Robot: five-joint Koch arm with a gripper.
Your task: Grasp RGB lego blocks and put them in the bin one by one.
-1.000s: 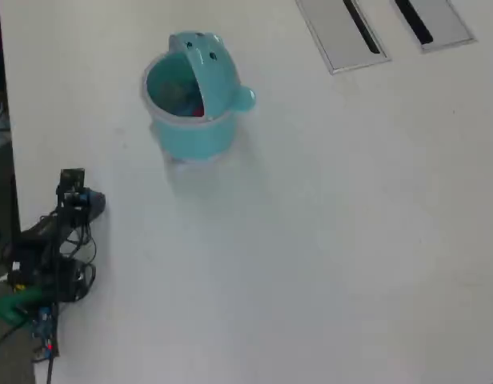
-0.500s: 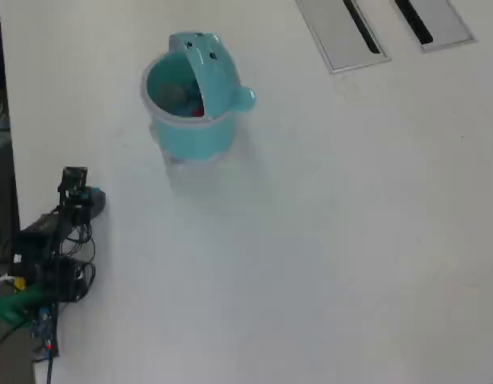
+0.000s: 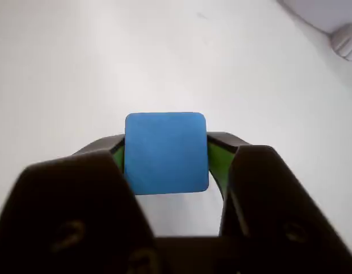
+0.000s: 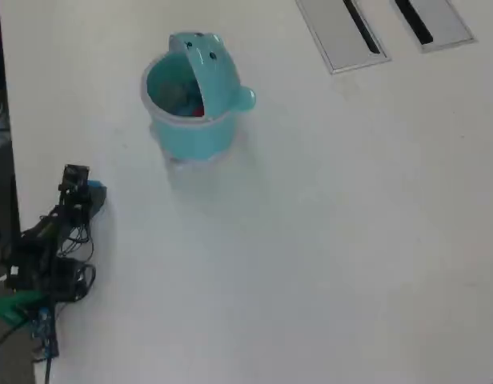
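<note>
**Blue block held in the jaws, bin well apart**

One table [image 4: 326, 240], one bin [image 4: 190, 120], one arm [image 4: 50, 256]. The bin stands lid-up near the table's top in the overhead view, well apart from the arm at the left edge. One red block [image 4: 198, 108] shows inside the bin; other contents are too blurred to tell. The gripper [image 3: 166, 154] is closed on one blue block [image 3: 166, 151], its jaws pressing the block's two sides above bare table. The gripper's base is cut off below.

Two grey slotted panels [image 4: 342, 32] [image 4: 433, 22] in the white table [image 4: 326, 240].
</note>
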